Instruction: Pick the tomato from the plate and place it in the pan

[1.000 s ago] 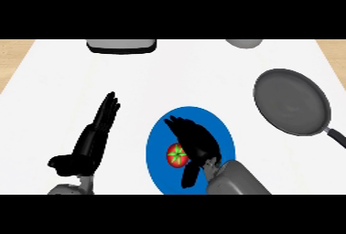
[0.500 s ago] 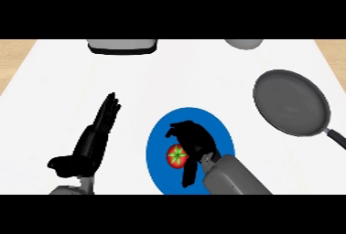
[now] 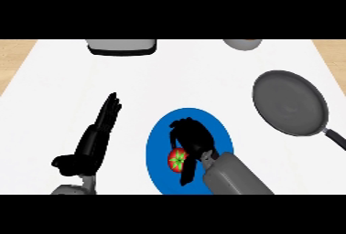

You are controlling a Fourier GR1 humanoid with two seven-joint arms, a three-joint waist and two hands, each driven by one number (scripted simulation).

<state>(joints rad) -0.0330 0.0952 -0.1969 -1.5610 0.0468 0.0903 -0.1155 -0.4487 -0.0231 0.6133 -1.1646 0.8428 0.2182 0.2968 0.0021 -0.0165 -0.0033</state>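
A round blue plate [image 3: 159, 151] sits near the front edge of the white worktop [image 3: 175, 77], a little right of the middle. On the plate lies a small red tomato with a green star top [image 3: 177, 159]. The right robot hand [image 3: 192, 139] is over the plate, its black fingers bent down and touching the tomato's right side, but I cannot tell if they hold it. The round dark grey pan with a black handle [image 3: 290, 107] lies near the right edge of the worktop, well apart from the plate. The left robot hand [image 3: 98, 132] rests at the front left, fingers straight and together, holding nothing. At the back edge stand a grey box-like thing [image 3: 121, 45] and a grey bowl [image 3: 242, 44].
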